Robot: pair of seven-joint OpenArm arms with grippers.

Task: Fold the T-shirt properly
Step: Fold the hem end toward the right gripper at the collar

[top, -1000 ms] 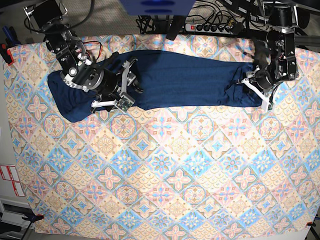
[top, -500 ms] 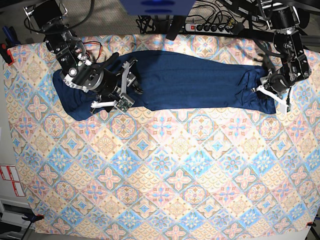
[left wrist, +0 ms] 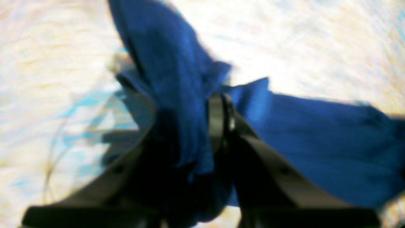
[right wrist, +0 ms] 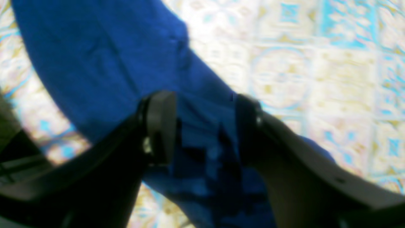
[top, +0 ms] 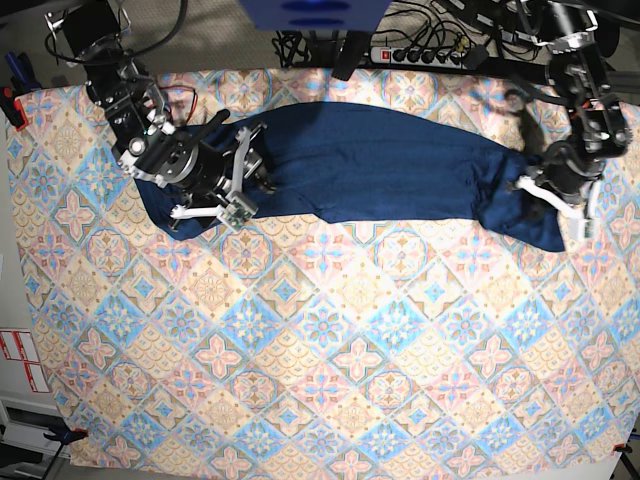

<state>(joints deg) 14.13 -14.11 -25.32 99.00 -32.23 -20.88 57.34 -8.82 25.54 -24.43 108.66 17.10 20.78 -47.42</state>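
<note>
Over the last second the left gripper drew the T-shirt (top: pixel 380 165) rightward across the tablecloth (top: pixel 320 360). The left gripper (left wrist: pixel 202 120) was clenched on its end; the right gripper (right wrist: pixel 202 126) straddled fabric, jaws apart. Stretching for the fold, probably.

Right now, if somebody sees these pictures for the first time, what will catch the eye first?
The dark navy T-shirt stretches in a long band across the far part of the pastel patterned tablecloth. The left gripper is shut on one end of it, pinching a fold, while the right gripper straddles the other end with its jaws apart.
</note>
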